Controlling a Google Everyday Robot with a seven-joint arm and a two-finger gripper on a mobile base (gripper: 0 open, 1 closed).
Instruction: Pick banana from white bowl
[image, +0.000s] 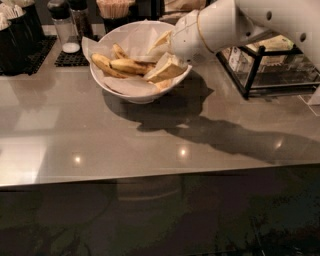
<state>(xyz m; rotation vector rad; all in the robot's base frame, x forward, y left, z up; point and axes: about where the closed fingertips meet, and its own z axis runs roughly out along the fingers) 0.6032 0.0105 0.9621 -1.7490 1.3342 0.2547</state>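
The white bowl (131, 93) stands at the back of the grey counter, lined with crinkled white paper. Several yellow bananas (126, 65) lie in it, left of centre. My white arm reaches in from the upper right. My gripper (164, 55) is low over the bowl's right side, just right of the bananas. Its two cream fingers (168, 70) stand apart, with paper showing between them and nothing held.
A black wire rack (265, 67) with packets stands right of the bowl, under my arm. Shakers (62, 25) on a black mat, a cup of sticks (115, 9) and black containers (17, 30) line the back. The counter's front edge (160, 175) runs across the view.
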